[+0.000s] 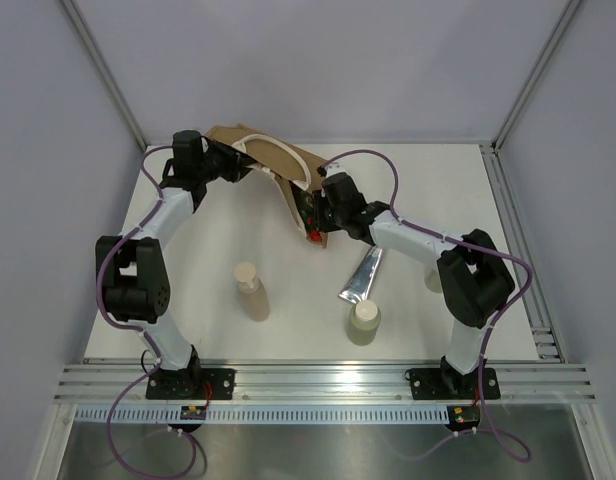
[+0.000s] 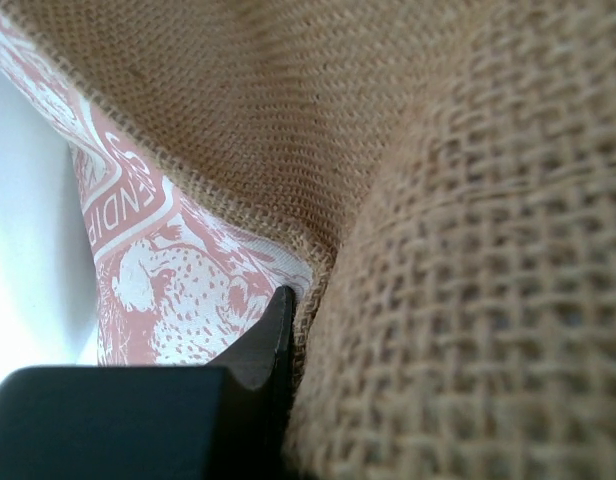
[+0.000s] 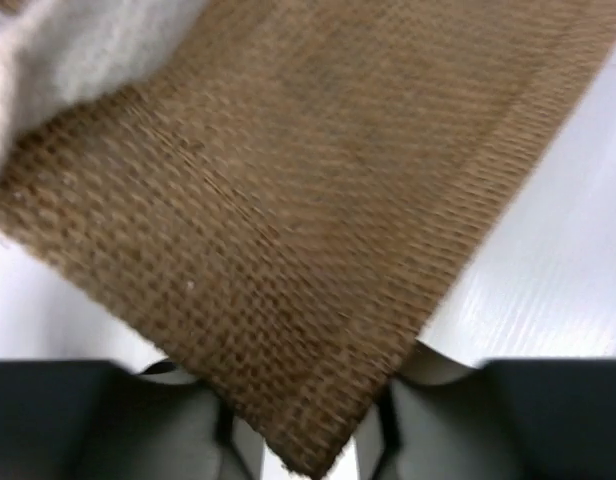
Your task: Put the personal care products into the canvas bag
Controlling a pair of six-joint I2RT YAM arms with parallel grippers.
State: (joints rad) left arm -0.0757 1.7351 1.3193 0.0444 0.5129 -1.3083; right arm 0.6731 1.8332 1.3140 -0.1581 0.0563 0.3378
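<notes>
The canvas bag (image 1: 280, 160) lies at the back of the table, its mouth facing the right arm. My left gripper (image 1: 231, 160) is shut on the bag's jute edge (image 2: 318, 260), beside the printed front. My right gripper (image 1: 314, 212) is at the bag's mouth. Its jaws stand open around a jute corner (image 3: 288, 220) without pinching it. A red cap (image 1: 314, 237) shows just below that gripper. The silver-blue tube (image 1: 361, 276) lies on the table. Two beige bottles (image 1: 252, 291) (image 1: 365, 323) stand nearer the front.
A further pale bottle (image 1: 433, 281) is half hidden behind the right forearm. The white table (image 1: 188, 300) ends at metal rails along the front and right. Grey walls close in on the left, right and back.
</notes>
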